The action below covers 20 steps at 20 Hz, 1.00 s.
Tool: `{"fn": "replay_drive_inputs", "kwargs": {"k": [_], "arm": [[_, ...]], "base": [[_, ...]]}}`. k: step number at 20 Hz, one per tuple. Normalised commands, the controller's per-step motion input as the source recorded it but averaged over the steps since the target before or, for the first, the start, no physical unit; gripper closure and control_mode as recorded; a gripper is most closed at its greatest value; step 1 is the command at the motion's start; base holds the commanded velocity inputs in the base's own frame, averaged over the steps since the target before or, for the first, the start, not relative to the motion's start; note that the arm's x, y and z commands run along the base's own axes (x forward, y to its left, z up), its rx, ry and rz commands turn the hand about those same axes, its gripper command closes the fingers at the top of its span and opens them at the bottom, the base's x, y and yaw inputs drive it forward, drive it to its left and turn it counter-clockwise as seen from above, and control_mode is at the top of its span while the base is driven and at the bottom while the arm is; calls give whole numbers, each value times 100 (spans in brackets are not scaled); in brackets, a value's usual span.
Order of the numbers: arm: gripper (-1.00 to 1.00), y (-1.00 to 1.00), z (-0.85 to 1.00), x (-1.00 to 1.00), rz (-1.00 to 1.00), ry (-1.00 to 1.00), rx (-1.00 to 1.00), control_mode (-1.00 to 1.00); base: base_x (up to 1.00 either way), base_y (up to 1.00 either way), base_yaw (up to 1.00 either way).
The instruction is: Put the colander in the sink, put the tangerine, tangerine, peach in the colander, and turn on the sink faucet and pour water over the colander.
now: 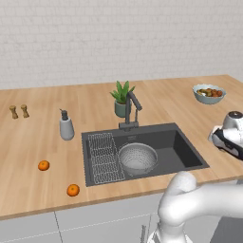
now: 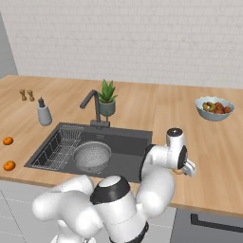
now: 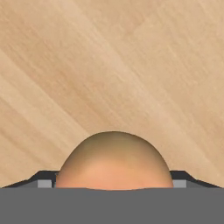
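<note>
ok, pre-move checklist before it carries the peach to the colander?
1. Colander seated in sink: ok.
2. Peach between the tool fingers, hand view: ok.
3. Tool closed firmly on peach: cannot tell, fingertips barely visible.
4. Peach lifted off counter: cannot tell.
5. Colander free to receive fruit: ok, nothing inside.
6. Both tangerines in colander: not ok, on the counter left of the sink.
</note>
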Motion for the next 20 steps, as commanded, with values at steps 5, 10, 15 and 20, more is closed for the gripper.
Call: {"fn": "replay_drive_inputs", "kwargs": {"k": [5, 10, 15, 20], "arm": [[100, 13, -9, -13, 0, -1, -1, -100], [100, 30, 3, -49, 1, 0, 3, -100], [100, 57, 19, -17, 0, -1, 3, -100], [100, 77, 27, 0, 5, 0, 0, -100]], "base": [[0, 0, 0], [0, 0, 0], [0, 0, 0], [0, 0, 0]]}}
